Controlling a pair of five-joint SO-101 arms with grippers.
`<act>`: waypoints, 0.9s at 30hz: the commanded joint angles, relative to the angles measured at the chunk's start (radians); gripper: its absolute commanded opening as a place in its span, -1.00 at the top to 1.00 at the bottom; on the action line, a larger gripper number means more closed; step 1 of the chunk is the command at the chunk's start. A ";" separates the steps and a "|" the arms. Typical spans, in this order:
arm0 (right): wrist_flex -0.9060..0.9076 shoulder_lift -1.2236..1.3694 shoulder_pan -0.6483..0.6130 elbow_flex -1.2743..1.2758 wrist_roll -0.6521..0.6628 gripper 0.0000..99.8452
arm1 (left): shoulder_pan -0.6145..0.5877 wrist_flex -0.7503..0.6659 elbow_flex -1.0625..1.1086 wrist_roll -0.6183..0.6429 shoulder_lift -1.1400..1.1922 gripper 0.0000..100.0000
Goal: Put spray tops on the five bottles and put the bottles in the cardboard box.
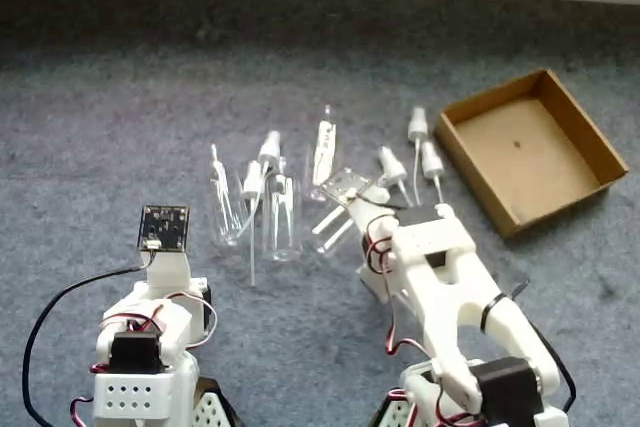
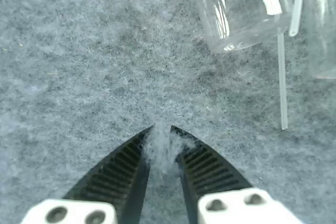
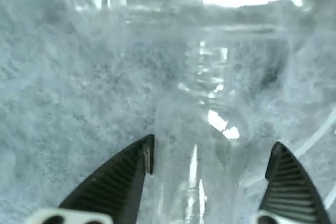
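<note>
High view first: the cardboard box (image 1: 520, 152) sits open on the right side of the grey desk (image 1: 120, 97). Near the middle, the clear bottles (image 1: 283, 212) all lie flat on the desk, outside the box. White spray tops (image 1: 417, 125) with long tubes are scattered among them, three of them between the bottles and the box. The right arm (image 1: 450, 277) stretches forward to the nearest bottle in the cluster. The left arm (image 1: 150, 327) sits low at the near edge, just short of the bottles.

Left wrist view now: the left gripper (image 2: 161, 128) points at bare desk, its dark fingers drawn almost together with just a sliver of gap and nothing between them. Close ahead is the base of a bottle lying on its side (image 2: 241, 9), with a thin tube (image 2: 282, 77) running beside it.

Right wrist view: the right gripper (image 3: 212, 153) is spread wide, one finger on either side of a lengthwise bottle (image 3: 202, 177). Its bare threaded neck points away. I cannot tell whether the fingers touch it. Beyond the neck lies a crosswise bottle (image 3: 210, 14).
</note>
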 commanded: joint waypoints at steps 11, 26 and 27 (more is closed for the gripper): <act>0.122 -0.550 -0.007 0.033 0.011 0.38 | -0.012 0.003 0.019 0.005 -0.008 0.99; 0.122 -0.633 -0.007 0.139 0.002 0.38 | -0.012 0.003 0.019 0.005 -0.008 0.99; 0.122 -0.633 -0.007 0.130 -0.021 0.38 | -0.012 0.003 0.019 0.005 -0.008 0.99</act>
